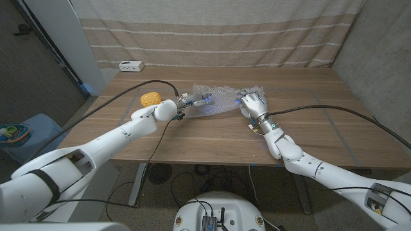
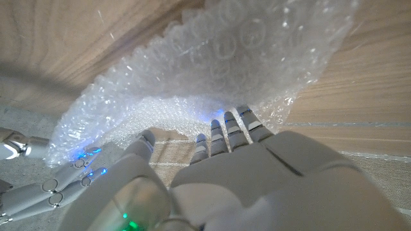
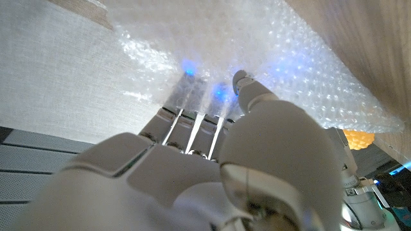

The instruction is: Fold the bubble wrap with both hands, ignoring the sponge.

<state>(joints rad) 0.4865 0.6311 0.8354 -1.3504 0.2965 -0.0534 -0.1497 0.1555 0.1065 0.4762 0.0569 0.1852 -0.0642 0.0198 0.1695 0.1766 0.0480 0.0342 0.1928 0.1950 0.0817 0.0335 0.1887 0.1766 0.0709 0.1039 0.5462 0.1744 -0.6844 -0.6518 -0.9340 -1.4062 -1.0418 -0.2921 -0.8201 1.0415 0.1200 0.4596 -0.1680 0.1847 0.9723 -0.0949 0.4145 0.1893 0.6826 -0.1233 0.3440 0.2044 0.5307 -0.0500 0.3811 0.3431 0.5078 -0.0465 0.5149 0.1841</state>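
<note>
Both white robot arms are reaching in from the near corners of the head view and meeting over the far middle of the wooden counter (image 1: 212, 131). Running behind the counter is a striped beige curtain (image 1: 212, 32), hanging as a backdrop.

Lying on the counter between the two hands is the bubble wrap (image 1: 221, 99), a clear crinkled sheet, partly lifted and bunched.

At the sheet's left end, the left hand (image 1: 196, 101) is reaching over it, open: in the left wrist view the fingers (image 2: 234, 128) are in front of a raised edge of the wrap (image 2: 212, 70), with the thumb lying alongside.

At the sheet's right end, the right hand (image 1: 253, 102) is holding the other edge. In the right wrist view its fingers (image 3: 192, 125) are sliding beneath the wrap (image 3: 282, 58) while the thumb is pressing against it from the other side, blue lights glowing through the plastic.

Sitting apart from the wrap, just beside the left arm, is the yellow sponge (image 1: 150, 99). Farther back, near the counter's far left edge, a small white box (image 1: 130, 65) is resting.
</note>
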